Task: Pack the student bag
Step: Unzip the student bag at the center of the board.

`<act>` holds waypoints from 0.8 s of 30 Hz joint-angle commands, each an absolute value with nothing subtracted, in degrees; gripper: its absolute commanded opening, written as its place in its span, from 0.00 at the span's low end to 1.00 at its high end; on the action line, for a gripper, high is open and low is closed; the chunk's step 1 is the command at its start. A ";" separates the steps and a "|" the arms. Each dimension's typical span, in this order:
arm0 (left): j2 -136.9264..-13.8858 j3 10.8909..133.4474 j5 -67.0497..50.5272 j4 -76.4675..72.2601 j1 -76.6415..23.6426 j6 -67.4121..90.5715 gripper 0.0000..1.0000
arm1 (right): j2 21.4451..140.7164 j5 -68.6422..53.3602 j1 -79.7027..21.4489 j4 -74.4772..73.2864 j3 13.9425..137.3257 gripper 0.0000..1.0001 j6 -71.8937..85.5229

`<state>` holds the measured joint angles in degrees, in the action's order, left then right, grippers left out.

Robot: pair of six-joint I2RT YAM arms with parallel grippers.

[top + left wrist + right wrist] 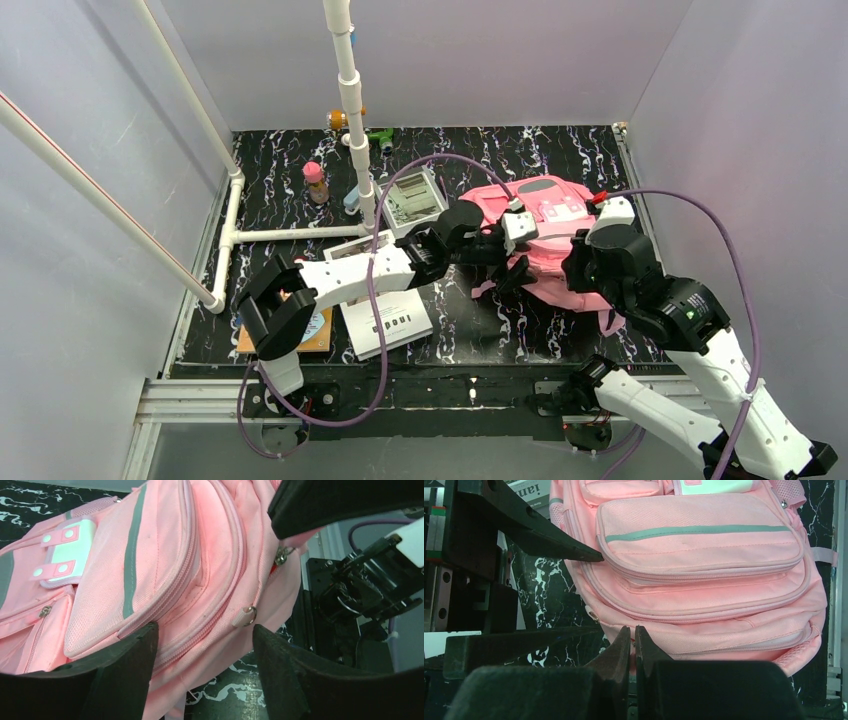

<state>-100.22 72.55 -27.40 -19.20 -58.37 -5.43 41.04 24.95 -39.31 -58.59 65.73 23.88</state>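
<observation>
1. Looking down from above, we find the student bag (555,240) lying on the right half of the black marbled table (480,335). Its front faces up and its white patch (67,552) sits toward the far side.
2. We see the left arm stretched across from its base to the bag's left edge. The left gripper (205,630) is released, with its two dark fingers standing wide apart.
3. In the left wrist view, the bag's stacked zip pockets fill the space beyond those fingers. A small zip pull (245,616) on a pink tab hangs in the gap, and we see it touching neither finger.
4. We find the right gripper (634,632) clenched, with only a thin slit left between its jaws. Its tips meet the bag's lower edge, below the pocket with the grey-green stripe (696,530).
5. We cannot tell whether any fabric or a zip tab is pinched in that slit.
6. From the right wrist view, one left finger (539,535) points at the side of the striped pocket, its tip just beside the zip seam. The other is held well above the table.
7. Left of the bag, we note a white booklet (385,320) near the front edge and an orange-edged book (318,335) partly under the left arm.
8. Farther back are a picture book (413,200) and a small bottle with a pink cap (316,183). Both stand near the white pipe frame (350,90), but only the bottle is well apart from the bag.
</observation>
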 commanded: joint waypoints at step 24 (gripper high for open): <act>-89.91 76.05 -38.25 -14.33 -45.49 21.41 0.00 | 31.42 58.56 -39.24 -48.56 67.77 0.01 21.80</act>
<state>-97.54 78.15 -32.95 -12.75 -49.52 12.73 32.75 45.54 -39.29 -51.79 65.82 23.22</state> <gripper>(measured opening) 0.058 0.080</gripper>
